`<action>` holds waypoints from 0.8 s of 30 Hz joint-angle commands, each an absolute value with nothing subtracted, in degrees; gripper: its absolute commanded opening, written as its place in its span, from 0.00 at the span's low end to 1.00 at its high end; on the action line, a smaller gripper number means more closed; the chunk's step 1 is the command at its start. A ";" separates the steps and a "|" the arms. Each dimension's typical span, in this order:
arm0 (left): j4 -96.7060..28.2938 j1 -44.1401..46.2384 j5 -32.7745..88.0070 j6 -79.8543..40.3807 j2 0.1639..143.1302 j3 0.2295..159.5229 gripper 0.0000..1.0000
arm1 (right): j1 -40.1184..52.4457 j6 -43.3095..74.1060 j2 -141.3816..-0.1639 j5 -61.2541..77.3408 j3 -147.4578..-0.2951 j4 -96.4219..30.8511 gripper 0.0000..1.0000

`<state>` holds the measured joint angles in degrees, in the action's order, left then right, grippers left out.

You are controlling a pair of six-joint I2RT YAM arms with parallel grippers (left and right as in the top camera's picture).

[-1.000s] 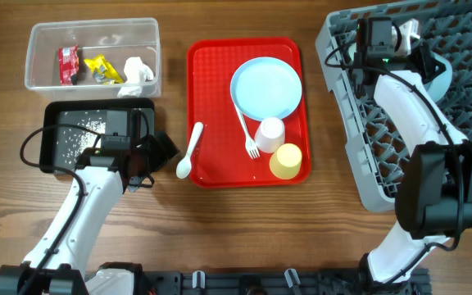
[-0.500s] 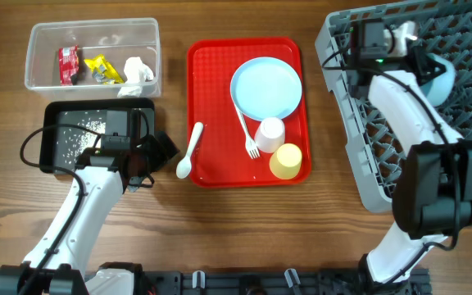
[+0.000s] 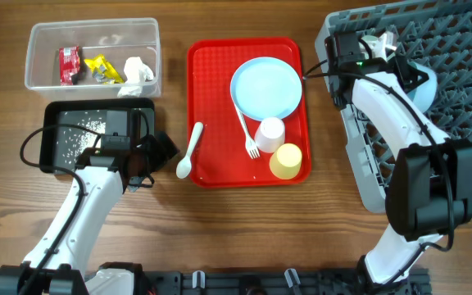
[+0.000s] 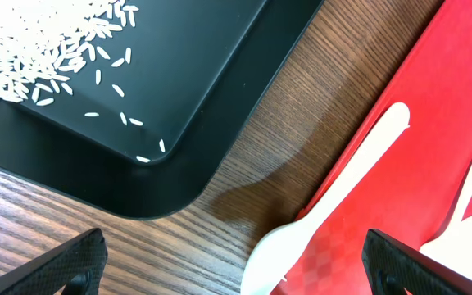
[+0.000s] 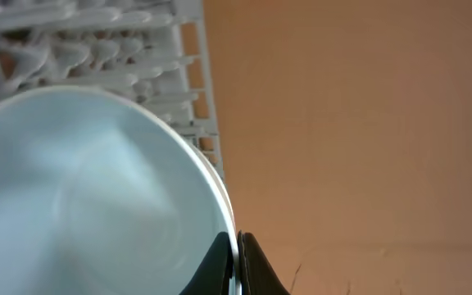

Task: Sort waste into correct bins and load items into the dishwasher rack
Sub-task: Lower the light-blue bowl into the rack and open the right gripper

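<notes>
My right gripper (image 5: 236,256) is shut on the rim of a pale blue bowl (image 5: 97,188) and holds it over the left part of the grey dishwasher rack (image 3: 367,176); the bowl (image 3: 426,84) shows partly behind the arm. My left gripper (image 4: 236,274) is open and empty, low over the table between the black tray (image 4: 179,123) with rice grains (image 4: 39,57) and the white spoon (image 4: 342,188). The spoon (image 3: 190,151) lies across the red tray's left edge. On the red tray (image 3: 207,82) are the plate (image 3: 266,88), fork (image 3: 247,131), white cup (image 3: 270,133) and yellow cup (image 3: 286,161).
The clear tub (image 3: 35,37) at the back left holds a red wrapper (image 3: 68,64), a yellow wrapper (image 3: 101,70) and a white tissue (image 3: 138,70). The black tray (image 3: 129,115) sits just in front of it. Bare wood lies between the red tray and the rack.
My right arm has swung left with the bowl, from the rack's back middle toward its left side. The left arm has not moved.
</notes>
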<state>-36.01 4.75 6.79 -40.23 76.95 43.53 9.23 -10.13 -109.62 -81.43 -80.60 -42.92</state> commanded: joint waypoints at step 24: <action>-35.99 4.75 7.03 -40.97 77.03 43.29 1.00 | 8.10 -4.25 -110.59 -76.75 -80.12 -51.92 0.04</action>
<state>-35.97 4.75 6.76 -40.23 76.95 43.53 7.97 -7.70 -109.62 -80.93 -80.60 -50.37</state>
